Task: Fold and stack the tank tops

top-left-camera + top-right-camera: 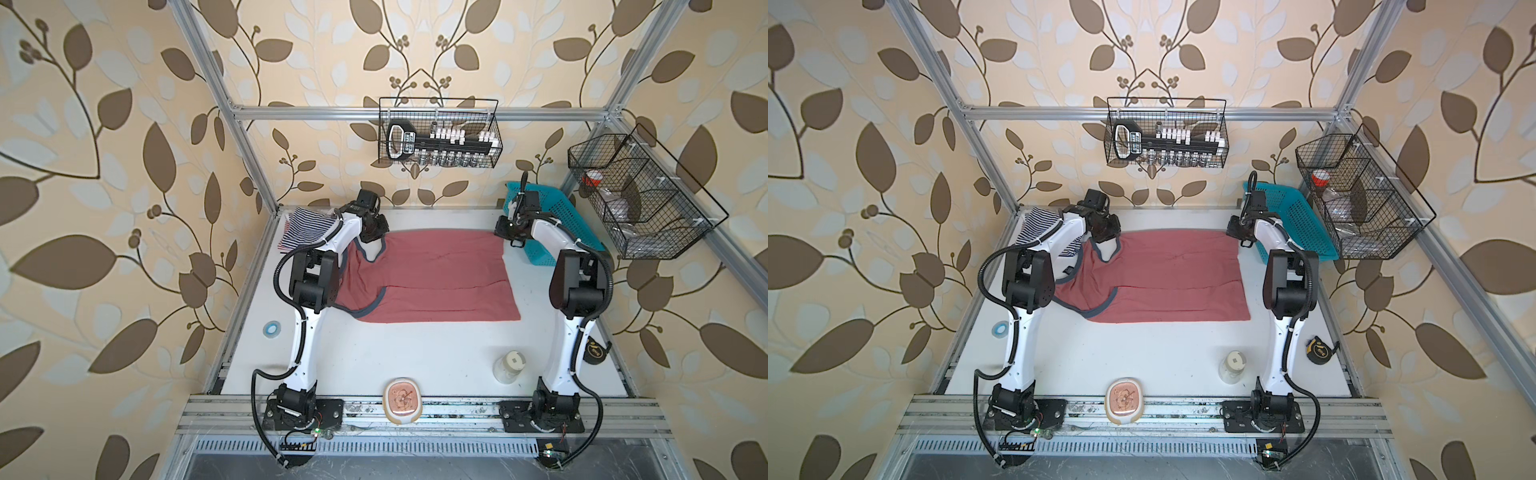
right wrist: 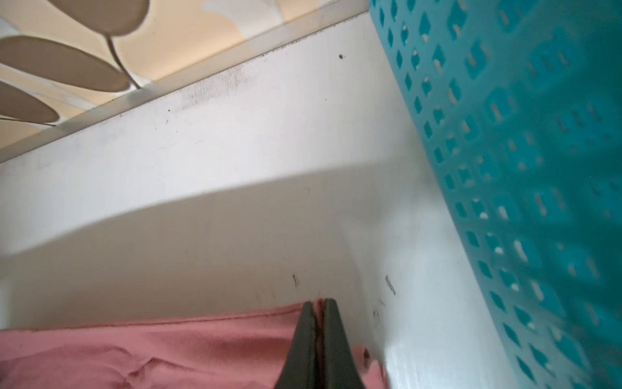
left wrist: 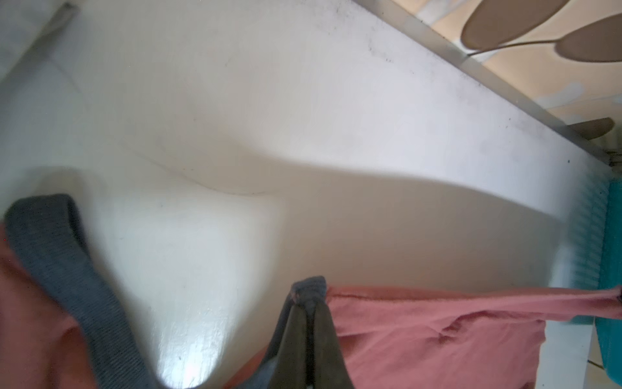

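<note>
Two white-and-black robot arms work a dusty red tank top (image 1: 436, 278) spread across the far half of a white table (image 1: 395, 345). The soft knit garment is edged in ribbed dark-grey trim, its straps toward the left and its straight hem toward the right, with one long crease running across it. The left gripper (image 3: 308, 304) is pinched tight on the grey-trimmed underarm corner. The right gripper (image 2: 319, 304) is clamped just as tight on the far hem corner, and the far edge of the cloth is stretched between them. A second top, the navy-and-white striped tank top (image 1: 305, 228), lies bunched at the far-left corner, partly behind the left arm.

One teal perforated plastic basket (image 1: 552, 224) sits at the far right. Two black wire baskets hang from the frame, one on the back wall (image 1: 465, 116) and one on the right side (image 1: 648, 232). On the near table are one blue tape roll (image 1: 272, 329), one clear jar (image 1: 509, 365), one oval dish (image 1: 402, 401) and one black-and-yellow tape measure (image 1: 595, 351), its label too small to read.
</note>
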### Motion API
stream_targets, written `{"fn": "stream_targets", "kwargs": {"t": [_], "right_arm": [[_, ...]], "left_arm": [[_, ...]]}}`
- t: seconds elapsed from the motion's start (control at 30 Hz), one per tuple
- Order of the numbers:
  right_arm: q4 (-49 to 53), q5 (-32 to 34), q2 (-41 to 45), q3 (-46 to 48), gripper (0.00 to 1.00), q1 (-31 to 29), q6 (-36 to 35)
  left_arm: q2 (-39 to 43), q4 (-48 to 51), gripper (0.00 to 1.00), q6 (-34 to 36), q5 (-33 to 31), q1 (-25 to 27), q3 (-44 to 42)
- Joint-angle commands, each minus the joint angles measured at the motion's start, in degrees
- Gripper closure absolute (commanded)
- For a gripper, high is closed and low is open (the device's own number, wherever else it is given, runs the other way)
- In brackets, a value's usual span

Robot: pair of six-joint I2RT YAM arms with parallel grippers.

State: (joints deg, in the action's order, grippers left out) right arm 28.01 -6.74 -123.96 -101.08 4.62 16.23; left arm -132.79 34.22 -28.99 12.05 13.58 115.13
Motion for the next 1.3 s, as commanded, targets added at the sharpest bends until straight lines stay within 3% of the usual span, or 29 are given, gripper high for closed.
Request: {"fn": "stream_targets", "kwargs": {"t": [0.0, 0.5, 0.77, 1.03, 1.27], "right_arm": [[-1.13, -0.61, 2.19, 1.58, 1.00, 0.47, -1.98], [5.03, -9.47, -4.77, -3.89, 1.00, -0.20, -6.19], [10.54, -8.26, -7.51, -6.71, 1.00, -1.93, -10.79], [20.79, -15.21, -14.90, -17.23, 1.00, -2.34, -14.40], [17.35, -14.79, -10.57, -11.97, 1.00, -2.95, -15.97]], "left_arm": [[5.70, -1.90, 1.00, 1.48, 0.51, 0.21, -3.08], [6.67, -2.43, 1.00, 0.59, 1.61, 0.22, -4.85], [6.65, -2.55, 1.00, 0.14, 2.10, 0.22, -4.97], [6.94, -2.05, 1.00, 0.72, 1.94, 0.22, -4.82], [7.28, -1.85, 1.00, 1.03, 1.74, 0.22, -4.83]]}}
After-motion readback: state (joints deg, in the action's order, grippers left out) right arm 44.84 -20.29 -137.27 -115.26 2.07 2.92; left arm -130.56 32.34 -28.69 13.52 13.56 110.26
